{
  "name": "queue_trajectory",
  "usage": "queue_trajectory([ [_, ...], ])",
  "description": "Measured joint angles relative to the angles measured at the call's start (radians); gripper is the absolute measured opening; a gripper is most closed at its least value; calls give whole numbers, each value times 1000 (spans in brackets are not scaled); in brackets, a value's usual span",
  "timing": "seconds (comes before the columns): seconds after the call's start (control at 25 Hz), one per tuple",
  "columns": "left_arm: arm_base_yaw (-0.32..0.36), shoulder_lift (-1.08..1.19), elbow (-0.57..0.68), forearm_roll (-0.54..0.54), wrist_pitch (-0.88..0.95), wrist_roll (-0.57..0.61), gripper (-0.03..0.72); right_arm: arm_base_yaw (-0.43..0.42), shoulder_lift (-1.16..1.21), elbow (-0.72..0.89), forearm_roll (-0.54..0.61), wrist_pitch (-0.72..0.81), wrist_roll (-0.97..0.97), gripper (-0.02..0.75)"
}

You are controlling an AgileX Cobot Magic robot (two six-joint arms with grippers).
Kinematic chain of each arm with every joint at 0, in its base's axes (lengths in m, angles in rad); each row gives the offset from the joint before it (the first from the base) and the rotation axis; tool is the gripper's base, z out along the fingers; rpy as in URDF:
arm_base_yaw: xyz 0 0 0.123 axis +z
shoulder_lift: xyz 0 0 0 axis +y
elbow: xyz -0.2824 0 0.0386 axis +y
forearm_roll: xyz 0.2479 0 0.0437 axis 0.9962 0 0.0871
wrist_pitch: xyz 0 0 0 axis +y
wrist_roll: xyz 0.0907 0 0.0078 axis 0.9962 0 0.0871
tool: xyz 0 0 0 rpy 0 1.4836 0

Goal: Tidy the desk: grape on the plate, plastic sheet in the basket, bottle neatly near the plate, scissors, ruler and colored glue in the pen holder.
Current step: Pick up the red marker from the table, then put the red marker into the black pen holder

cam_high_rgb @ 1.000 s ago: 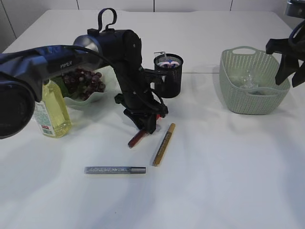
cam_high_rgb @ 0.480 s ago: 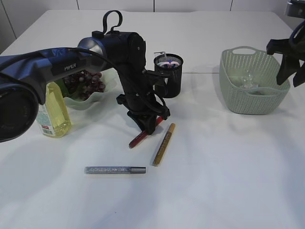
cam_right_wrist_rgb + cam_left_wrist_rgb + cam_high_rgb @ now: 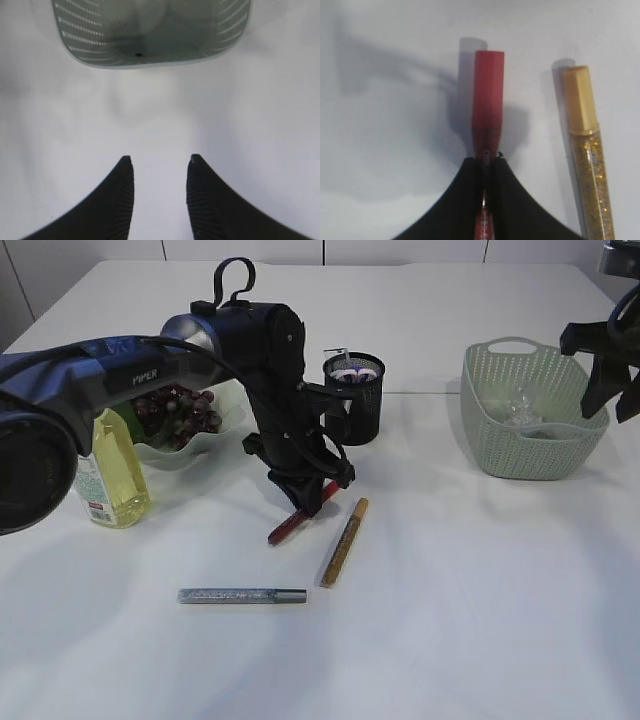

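The left claw (image 3: 308,502) was low over the white desk (image 3: 450,590), and its two jaws were pressed together on the red glue tube (image 3: 487,112); the tube's capped end stuck out behind the jaws, and its lower tip pointed toward the desk surface at a slant. Just beside it, to the right, the gold glitter glue tube (image 3: 344,542) lay flat on the desk, apart from the claw. A silver glitter glue tube (image 3: 242,595) lay nearer the front edge, well apart from both. Behind the left arm stood the black pen holder (image 3: 353,398), with some items already inside it. The grapes (image 3: 180,408) rested on the white plate (image 3: 190,452) at the left, and the bottle (image 3: 110,473) with yellow liquid stood upright near that plate. The right claw (image 3: 159,190) hung with its jaws apart and nothing between them, close beside the green basket (image 3: 530,410), which held something clear inside.
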Motion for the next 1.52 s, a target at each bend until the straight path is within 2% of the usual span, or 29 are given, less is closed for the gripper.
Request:
queue_trajectory([
  [0.36,14,-112,20,0,0,-15,29,0,0,0,-1,2,0,296],
  [0.68,22,-224,264,-17,0,-9,29,0,0,0,-1,2,0,296],
  [0.84,22,-250,332,-28,-33,2,28,0,0,0,-1,2,0,296],
  [1.24,22,-273,346,-46,-188,26,27,0,0,0,-1,2,0,296],
  [1.52,27,-296,346,-80,-144,24,27,0,0,0,-1,2,0,296],
])
